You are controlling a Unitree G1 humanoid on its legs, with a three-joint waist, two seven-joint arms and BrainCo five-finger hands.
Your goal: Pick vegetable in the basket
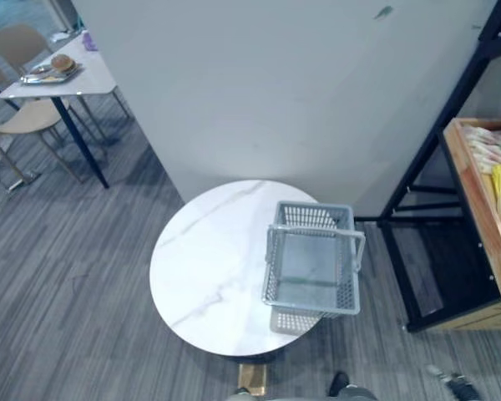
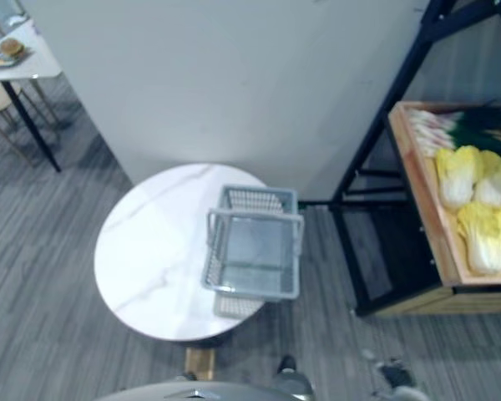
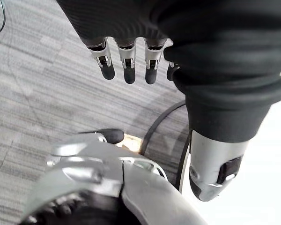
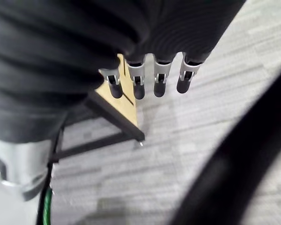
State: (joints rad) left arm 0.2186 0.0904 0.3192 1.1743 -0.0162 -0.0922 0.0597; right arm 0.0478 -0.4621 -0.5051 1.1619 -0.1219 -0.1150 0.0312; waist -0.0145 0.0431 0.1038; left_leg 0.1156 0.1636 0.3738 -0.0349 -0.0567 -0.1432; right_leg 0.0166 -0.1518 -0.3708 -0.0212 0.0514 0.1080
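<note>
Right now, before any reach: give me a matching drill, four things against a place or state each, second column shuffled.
Things:
1. grey basket
2. napa cabbages
3. tray with a bun
4. left hand

Places or states:
A. in the wooden crate on the black rack
B. fingers relaxed, holding nothing
C. empty, at the right edge of the round white table
D. on the far table by the chairs

Pairs: 1-C, 2-A, 3-D, 4-B
</note>
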